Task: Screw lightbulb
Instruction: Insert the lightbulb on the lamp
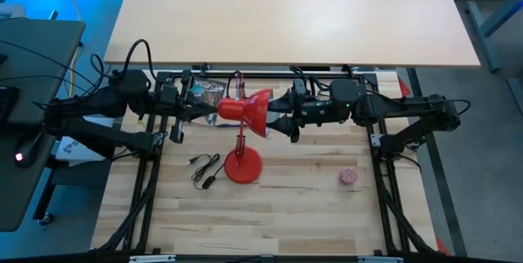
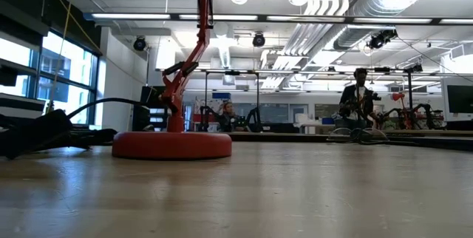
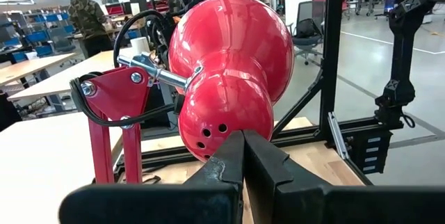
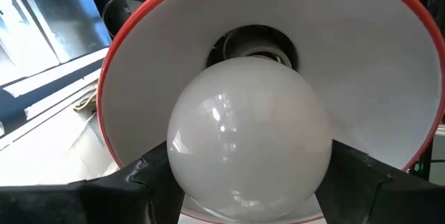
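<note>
Now the right end effector [image 4: 250,182] pinches the lightbulb [image 4: 250,140] inside the red lamp shade [image 4: 361,64], near the socket; next it probably needs turning. Left end effector [image 3: 243,161] is pressed together behind the shade.

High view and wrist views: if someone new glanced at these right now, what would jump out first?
The red lamp stands mid-table with both arms meeting at its shade. The right gripper holds the white lightbulb inside the shade's white mouth, its base at the socket. The left gripper, shut, presses against the back of the shade; a small pink ball lies alone on the right.
</note>
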Tool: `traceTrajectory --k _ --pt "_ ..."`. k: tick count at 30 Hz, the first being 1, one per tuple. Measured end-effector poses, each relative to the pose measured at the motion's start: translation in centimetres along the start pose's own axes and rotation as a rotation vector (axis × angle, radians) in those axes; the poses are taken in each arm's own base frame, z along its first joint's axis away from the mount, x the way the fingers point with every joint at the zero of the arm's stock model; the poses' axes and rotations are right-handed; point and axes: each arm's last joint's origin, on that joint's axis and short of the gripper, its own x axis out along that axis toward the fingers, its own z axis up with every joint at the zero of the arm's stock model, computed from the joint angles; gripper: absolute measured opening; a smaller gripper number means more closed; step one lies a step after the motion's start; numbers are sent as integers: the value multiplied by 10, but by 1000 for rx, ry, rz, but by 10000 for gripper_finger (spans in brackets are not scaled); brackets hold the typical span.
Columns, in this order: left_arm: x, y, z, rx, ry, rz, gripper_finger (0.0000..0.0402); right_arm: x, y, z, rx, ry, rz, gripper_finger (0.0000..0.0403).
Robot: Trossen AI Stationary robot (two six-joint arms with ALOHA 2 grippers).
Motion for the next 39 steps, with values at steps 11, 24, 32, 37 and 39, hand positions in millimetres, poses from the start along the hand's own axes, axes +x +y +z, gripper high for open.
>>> traceTrajectory --k 11,24,32,37,39 --pt "0 0 0 0 -1 -1 0 0 0 0 13 -6 2 274" --pt "0 0 2 1 -15 0 0 1 -4 1 54 -1 -33 354" --pt "-1 0 2 2 -14 1 0 1 1 -1 30 32 16 355" --pt "-2 0 2 2 -14 10 0 -1 2 -2 14 74 12 355" --pt "-2 0 2 2 -15 11 0 -3 3 -3 20 72 -4 355"
